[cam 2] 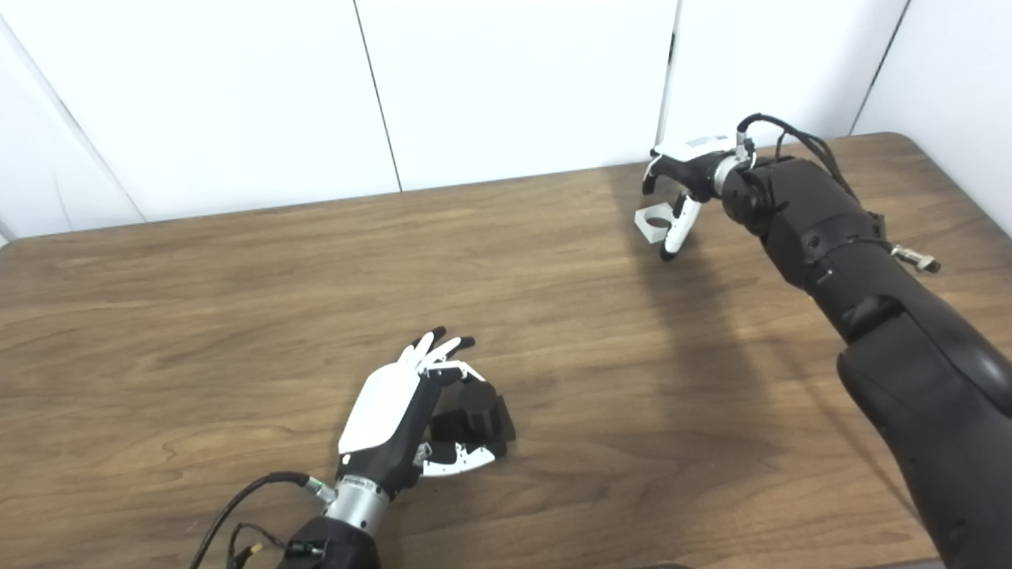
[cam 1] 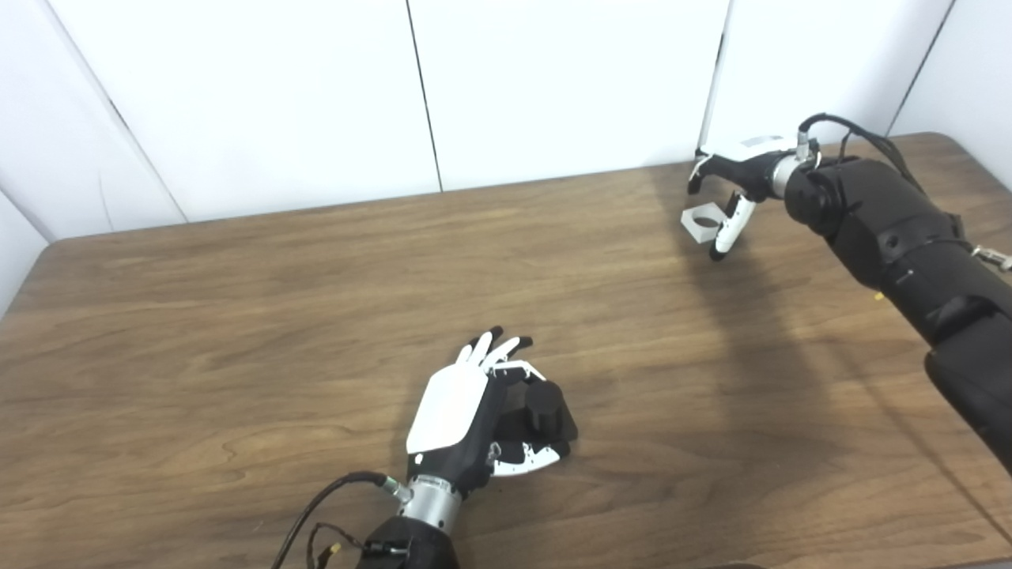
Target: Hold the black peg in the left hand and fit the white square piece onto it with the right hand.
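Left hand (cam 1: 458, 419) half hides black peg (cam 1: 544, 411); right hand's (cam 1: 731, 186) grip unclear.

black peg (cam 1: 545, 407) upright on its base near front; white square piece (cam 1: 702, 221), round-holed, far right.

No readable text, labels, brands, numbers or signs are showing anywhere in either view
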`<act>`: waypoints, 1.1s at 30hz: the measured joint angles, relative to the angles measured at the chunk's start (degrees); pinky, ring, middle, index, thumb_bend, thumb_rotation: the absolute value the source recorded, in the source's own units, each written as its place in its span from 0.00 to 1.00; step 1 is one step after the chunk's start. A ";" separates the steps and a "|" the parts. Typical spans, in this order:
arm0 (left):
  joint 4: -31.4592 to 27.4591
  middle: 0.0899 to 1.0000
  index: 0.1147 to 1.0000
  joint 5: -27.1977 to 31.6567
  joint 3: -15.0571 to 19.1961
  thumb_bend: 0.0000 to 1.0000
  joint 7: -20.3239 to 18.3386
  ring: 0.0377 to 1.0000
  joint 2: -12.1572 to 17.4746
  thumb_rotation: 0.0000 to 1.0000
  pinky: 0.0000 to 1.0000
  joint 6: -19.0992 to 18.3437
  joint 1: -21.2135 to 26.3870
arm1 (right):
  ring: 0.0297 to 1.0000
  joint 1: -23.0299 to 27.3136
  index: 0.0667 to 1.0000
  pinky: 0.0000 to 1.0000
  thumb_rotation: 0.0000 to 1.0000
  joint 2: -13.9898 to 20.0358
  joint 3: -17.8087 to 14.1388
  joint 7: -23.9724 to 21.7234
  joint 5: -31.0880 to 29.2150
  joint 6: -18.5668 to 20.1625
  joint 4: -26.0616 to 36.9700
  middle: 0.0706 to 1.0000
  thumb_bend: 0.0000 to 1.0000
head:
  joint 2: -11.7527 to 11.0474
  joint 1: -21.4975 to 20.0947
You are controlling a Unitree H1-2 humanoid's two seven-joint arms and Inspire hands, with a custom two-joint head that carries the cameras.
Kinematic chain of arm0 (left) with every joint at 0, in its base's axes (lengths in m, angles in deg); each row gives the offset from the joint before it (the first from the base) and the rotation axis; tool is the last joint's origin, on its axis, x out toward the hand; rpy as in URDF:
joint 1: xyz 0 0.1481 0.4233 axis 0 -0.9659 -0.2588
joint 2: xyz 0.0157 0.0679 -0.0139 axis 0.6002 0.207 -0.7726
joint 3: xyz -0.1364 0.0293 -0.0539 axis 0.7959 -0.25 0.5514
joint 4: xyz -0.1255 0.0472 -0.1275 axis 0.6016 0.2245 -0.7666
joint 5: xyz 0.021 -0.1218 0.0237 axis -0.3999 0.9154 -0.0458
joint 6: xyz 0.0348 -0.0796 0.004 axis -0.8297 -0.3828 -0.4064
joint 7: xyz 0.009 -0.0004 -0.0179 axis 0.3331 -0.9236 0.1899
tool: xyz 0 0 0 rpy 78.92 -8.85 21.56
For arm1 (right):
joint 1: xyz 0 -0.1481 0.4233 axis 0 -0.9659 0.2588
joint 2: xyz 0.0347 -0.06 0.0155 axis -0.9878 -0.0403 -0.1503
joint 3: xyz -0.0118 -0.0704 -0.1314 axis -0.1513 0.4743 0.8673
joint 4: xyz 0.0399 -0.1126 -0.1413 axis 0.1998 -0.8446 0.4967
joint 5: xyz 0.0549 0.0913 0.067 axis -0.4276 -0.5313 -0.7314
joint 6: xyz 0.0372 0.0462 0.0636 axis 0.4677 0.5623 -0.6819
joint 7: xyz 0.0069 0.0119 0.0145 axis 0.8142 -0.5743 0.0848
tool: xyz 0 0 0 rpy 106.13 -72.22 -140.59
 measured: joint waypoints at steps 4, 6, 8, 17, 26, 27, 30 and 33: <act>0.00 0.90 0.43 0.03 0.01 0.52 0.00 1.00 0.00 0.07 1.00 0.02 0.00 | 1.00 0.03 0.67 1.00 0.25 0.02 0.16 -0.04 0.00 0.16 0.00 1.00 0.83 | 0.00 -0.09; 0.00 0.90 0.43 0.03 0.00 0.52 0.00 1.00 -0.01 0.07 1.00 0.02 0.00 | 1.00 0.04 0.66 1.00 0.25 0.05 0.19 -0.09 0.00 0.27 0.00 0.99 0.82 | 0.00 -0.09; 0.00 0.90 0.43 0.04 0.01 0.52 0.00 1.00 -0.02 0.07 1.00 0.02 0.00 | 1.00 0.04 0.65 1.00 0.25 0.07 0.22 -0.13 0.00 0.27 0.02 0.99 0.81 | 0.00 -0.09; 0.01 0.90 0.43 0.05 0.01 0.52 0.00 1.00 -0.19 0.07 1.00 -0.06 -0.01 | 1.00 0.08 0.64 1.00 0.24 0.22 0.51 -0.71 0.01 0.37 0.29 0.99 0.81 | -0.09 0.00; 0.12 0.90 0.43 0.04 0.02 0.52 0.05 1.00 -0.62 0.07 1.00 -0.16 -0.03 | 1.00 0.22 0.61 1.00 0.26 0.70 1.15 -1.20 0.01 0.02 0.34 0.98 0.78 | -0.18 0.00; 0.15 0.90 0.43 0.05 0.02 0.52 0.10 1.00 -0.65 0.07 1.00 -0.16 -0.03 | 1.00 0.27 0.60 1.00 0.26 0.72 1.29 -1.31 0.01 0.02 0.34 0.98 0.78 | -0.18 0.09; 0.25 0.90 0.43 0.04 -0.03 0.52 0.32 1.00 -0.69 0.07 1.00 -0.16 -0.02 | 1.00 0.37 0.58 1.00 0.25 0.79 1.62 -1.37 0.01 -0.26 0.34 0.97 0.77 | -0.26 0.09; 0.36 0.90 0.43 0.03 -0.07 0.52 0.34 1.00 -0.93 0.07 1.00 -0.24 -0.01 | 1.00 0.48 0.57 1.00 0.24 0.92 1.91 -1.23 0.01 -0.61 0.13 0.97 0.76 | -0.35 0.09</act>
